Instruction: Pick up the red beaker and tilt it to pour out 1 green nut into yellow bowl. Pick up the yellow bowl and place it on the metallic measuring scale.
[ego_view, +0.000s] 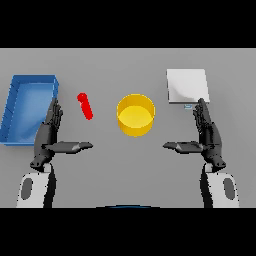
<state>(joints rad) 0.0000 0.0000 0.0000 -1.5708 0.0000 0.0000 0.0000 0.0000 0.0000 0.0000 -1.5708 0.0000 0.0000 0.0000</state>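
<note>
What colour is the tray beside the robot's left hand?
The tray is blue, seen in the head view, the only one, at the table's left side next to the left hand.

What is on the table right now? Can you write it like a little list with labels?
red beaker: lying tilted on the table, left of the bowl, untouched
yellow bowl: middle of the table, upright, looks empty
measuring scale: pale square plate, far right, nothing on it
blue bin: far left
left hand: open, near the beaker, holding nothing
right hand: open, just in front of the scale, holding nothing
green nut: cannot see one
</note>
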